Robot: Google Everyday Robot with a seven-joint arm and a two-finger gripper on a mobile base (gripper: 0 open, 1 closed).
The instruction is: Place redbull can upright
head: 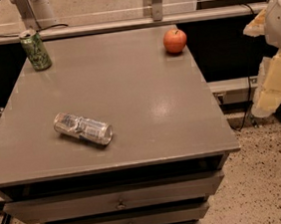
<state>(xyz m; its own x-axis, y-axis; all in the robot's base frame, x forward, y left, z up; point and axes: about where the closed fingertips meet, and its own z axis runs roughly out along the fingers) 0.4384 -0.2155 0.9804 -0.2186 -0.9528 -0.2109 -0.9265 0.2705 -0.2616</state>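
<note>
Near the front-left corner of the bench [149, 98], the redbull can [82, 128] lies on its side, a little in from the front edge. Its long axis runs roughly left-right w/ a slight slant, and the shiny end is on the right, nearer the front edge. Nothing touches it. 2 other things stand on the bench: a green can [35, 50], upright at the back-left corner, and an apple [175, 41] by the back edge toward the back-right corner. Both are well apart from our can.

The gripper [276, 77] hangs out beyond the right edge of the bench, well apart from the can, w/ no hold on it. It's only partly in view, but its jaws stand fully open.

Handling, as we judge it: a slim aluminium can w/ thin walls that looks dented, so prob. empty or near-empty & light. It's smooth & round, so it'll roll toward the front or back edge if nudged from the side. Soft walls crumple under a hard squeeze, so we'd keep grip force low.

Best hold, we think: across the barrel, jaws closing on the 2 long sides, nearer 1 end than the middle, so the can may be swung up onto its base. It's tall & narrow, so it tips easily; we'd set the base flat before letting go. The task looks not yet begun.
</note>
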